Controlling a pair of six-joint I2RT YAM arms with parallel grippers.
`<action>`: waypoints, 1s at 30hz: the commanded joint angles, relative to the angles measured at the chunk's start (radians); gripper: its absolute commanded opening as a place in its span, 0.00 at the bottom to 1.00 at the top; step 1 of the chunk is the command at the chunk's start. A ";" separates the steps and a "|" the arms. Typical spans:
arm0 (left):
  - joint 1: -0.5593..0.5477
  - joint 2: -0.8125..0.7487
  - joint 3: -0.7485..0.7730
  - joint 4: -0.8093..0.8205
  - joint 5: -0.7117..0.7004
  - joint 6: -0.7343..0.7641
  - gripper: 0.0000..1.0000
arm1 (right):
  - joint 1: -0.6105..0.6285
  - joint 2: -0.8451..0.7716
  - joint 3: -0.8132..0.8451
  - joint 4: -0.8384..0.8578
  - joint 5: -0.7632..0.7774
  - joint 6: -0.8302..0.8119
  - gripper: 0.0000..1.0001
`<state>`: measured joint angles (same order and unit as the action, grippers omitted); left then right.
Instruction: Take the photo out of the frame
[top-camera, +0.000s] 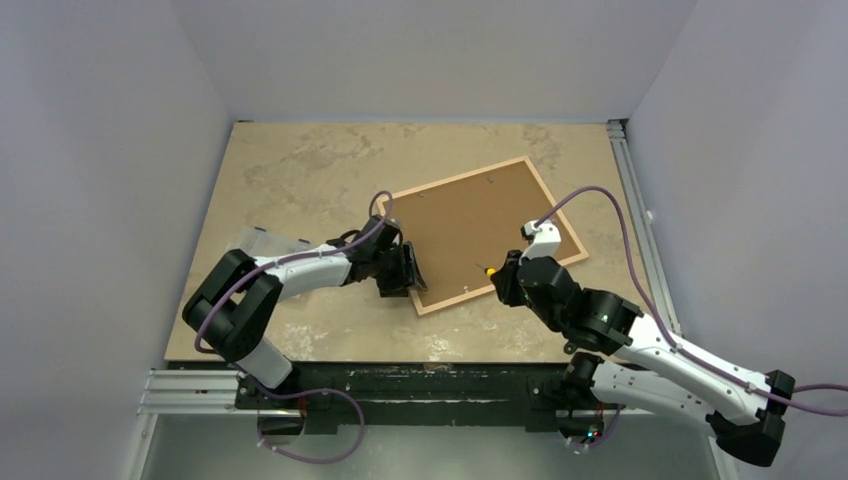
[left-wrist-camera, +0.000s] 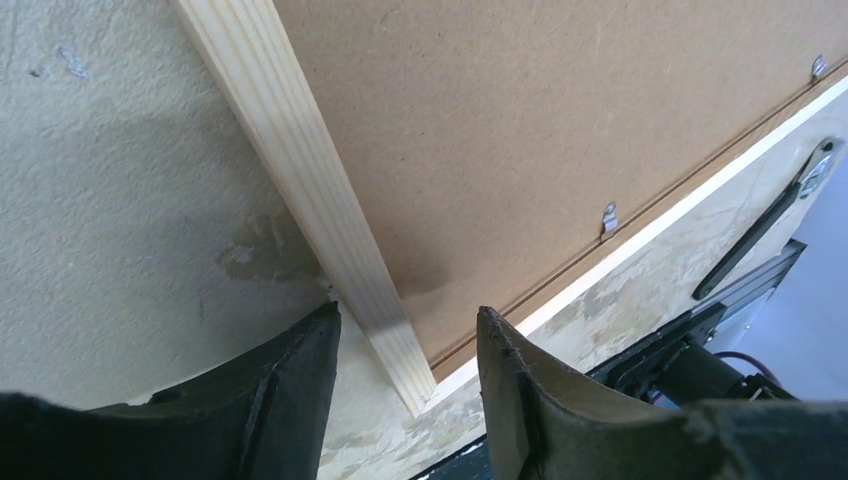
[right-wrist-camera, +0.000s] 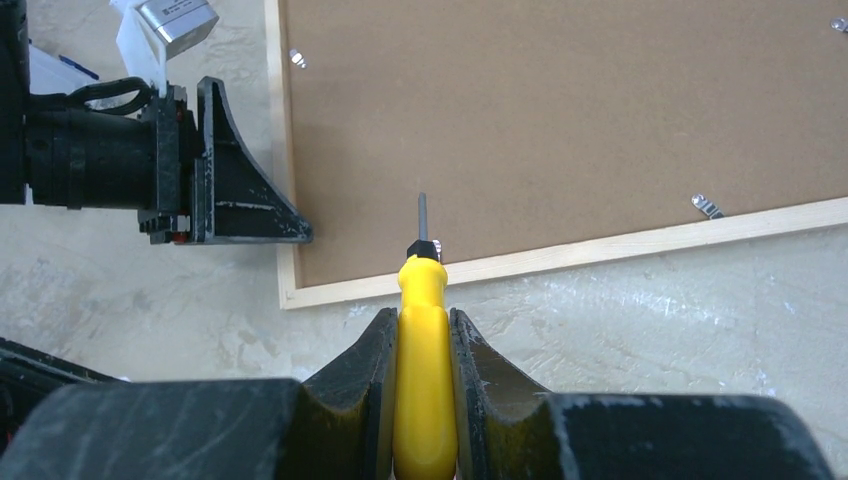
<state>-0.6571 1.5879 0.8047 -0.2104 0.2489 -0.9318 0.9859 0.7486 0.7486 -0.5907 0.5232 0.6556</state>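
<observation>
**Table** (top-camera: 300, 180): mottled beige top, bearing all the items below.

**Frame** (top-camera: 455, 178): thin pale wood. It lies flat and back-up on the right half of the table, skewed so that its near-left corner points toward the arm bases. The left wrist view shows one rail (left-wrist-camera: 300, 170) running down to that corner.

**Board** (top-camera: 480, 225): plain brown, seated inside the frame and filling it. Small metal clips (right-wrist-camera: 706, 206) sit along its edges, just inside the wood.

**Photo**: not visible; only the frame's back shows.

**Left gripper** (top-camera: 405, 270): at the frame's near-left corner. Its fingers (left-wrist-camera: 300, 380) stand apart, one on each side of the corner, with a gap showing on both sides. Nothing is held.

**Right gripper** (right-wrist-camera: 420, 315): at the frame's near long edge, right of the left gripper. Its fingers are clamped on the handle of the screwdriver.

**Screwdriver** (right-wrist-camera: 423, 390): yellow handle, thin grey shaft. The shaft is past the near rail, and its tip is over the board just inside the wood. Whether the tip touches the board cannot be told.
</observation>
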 joint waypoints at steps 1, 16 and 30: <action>-0.006 0.046 0.026 -0.012 -0.068 -0.001 0.48 | -0.002 -0.006 -0.003 -0.014 -0.014 0.032 0.00; 0.044 0.158 0.345 -0.459 -0.273 0.369 0.00 | -0.002 0.119 -0.034 0.093 -0.087 0.022 0.00; 0.179 0.141 0.255 -0.352 -0.014 0.319 0.14 | -0.373 0.561 0.193 0.418 -0.373 -0.130 0.00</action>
<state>-0.5163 1.7466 1.0885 -0.5827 0.1719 -0.5831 0.6868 1.1957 0.8055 -0.3267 0.2874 0.6003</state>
